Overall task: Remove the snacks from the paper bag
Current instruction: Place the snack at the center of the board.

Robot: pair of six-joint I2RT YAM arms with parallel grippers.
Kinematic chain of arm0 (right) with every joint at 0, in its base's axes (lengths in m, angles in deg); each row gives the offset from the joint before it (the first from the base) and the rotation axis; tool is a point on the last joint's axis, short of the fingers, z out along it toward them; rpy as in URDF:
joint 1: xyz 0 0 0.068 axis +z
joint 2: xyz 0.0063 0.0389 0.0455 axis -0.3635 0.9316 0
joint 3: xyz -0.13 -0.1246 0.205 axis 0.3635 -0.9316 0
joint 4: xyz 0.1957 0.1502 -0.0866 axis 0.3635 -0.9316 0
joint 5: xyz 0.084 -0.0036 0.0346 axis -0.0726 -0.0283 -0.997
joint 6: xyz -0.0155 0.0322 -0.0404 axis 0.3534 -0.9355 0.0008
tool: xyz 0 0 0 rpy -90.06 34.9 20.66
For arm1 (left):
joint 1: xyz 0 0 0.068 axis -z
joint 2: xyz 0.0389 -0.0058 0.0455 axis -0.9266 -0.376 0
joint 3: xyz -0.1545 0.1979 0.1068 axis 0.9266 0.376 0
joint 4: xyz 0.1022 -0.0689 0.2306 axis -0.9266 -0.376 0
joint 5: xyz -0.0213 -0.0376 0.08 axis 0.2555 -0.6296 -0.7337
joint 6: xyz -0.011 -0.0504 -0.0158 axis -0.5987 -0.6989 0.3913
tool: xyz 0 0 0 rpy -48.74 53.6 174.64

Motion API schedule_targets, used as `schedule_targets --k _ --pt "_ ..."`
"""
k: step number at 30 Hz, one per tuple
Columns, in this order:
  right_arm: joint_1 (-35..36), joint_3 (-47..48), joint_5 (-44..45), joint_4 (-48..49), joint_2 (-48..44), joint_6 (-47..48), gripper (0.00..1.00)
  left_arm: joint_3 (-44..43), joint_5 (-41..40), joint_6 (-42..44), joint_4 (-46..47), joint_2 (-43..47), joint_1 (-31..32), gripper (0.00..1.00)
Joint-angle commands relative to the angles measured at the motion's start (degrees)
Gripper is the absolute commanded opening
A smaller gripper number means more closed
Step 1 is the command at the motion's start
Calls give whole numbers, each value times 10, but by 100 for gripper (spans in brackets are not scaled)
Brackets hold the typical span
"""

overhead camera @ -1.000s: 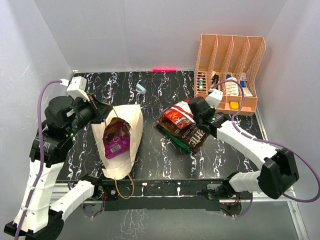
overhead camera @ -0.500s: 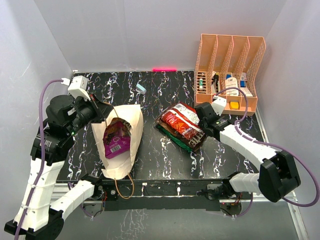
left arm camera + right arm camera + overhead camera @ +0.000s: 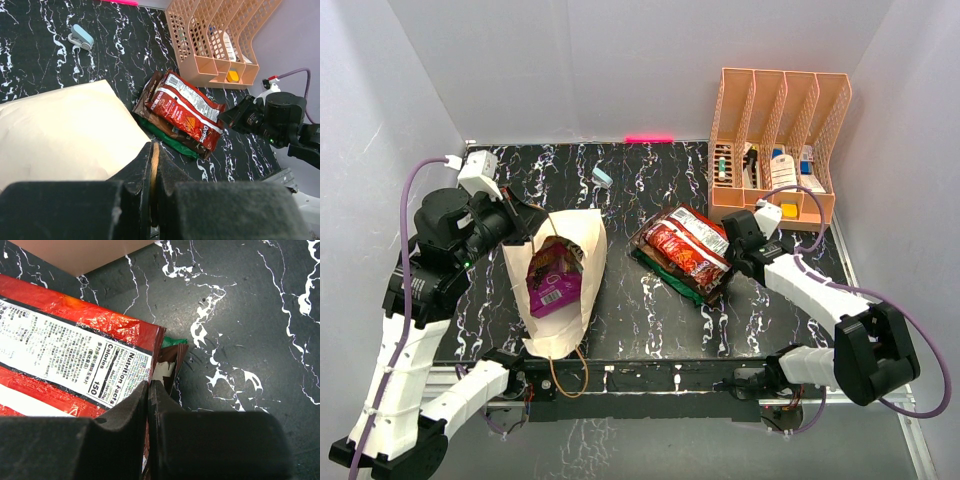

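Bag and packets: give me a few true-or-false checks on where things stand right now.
1. A purple packet is inside the bag. True.
2. The left gripper is open and clear of the bag. False: it is shut on the bag's handle.
3. The red packet lies on top of the brown packet. True.
4. The blue block sits in the rack. False: it lies on the table, apart from the rack.
5. The green packet lies under the red packet. True.
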Motion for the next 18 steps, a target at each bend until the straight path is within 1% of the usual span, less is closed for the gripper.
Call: schedule_targets --k 1,4,6,8,10,12,13,14,15,16,17,18 --pt "-2 -12 -18 41 -9 12 11 -14 9 -2 24 1 0 0" --pt "-19 -30 -38 45 -25 8 19 -15 8 -1 25 1 1 0" --pt "-49 -41 -78 55 -36 8 24 -14 8 -1 27 0 0 0" --pt "-85 -47 -105 47 -52 7 26 -15 11 -1 29 -1 0 0" --pt "-109 -43 -103 29 -88 18 29 -20 11 1 25 -3 1 0" --pt "-112 -31 -106 25 -132 47 35 -21 5 2 20 0 0 0" --pt "-112 -21 -121 27 -149 65 38 -18 3 2 22 1 0 0" --pt "-112 -10 -157 35 -160 95 42 -17 2 2 23 2 1 0" --pt "-112 -1 -212 50 -165 133 46 -15 4 2 25 2 0 0" --pt "-112 10 -278 71 -165 169 49 -14 8 2 27 2 0 0" --pt "-109 18 -354 84 -160 201 51 -14 11 1 28 2 0 0" --pt "-99 24 -411 95 -152 226 52 -14 12 2 29 2 1 0"
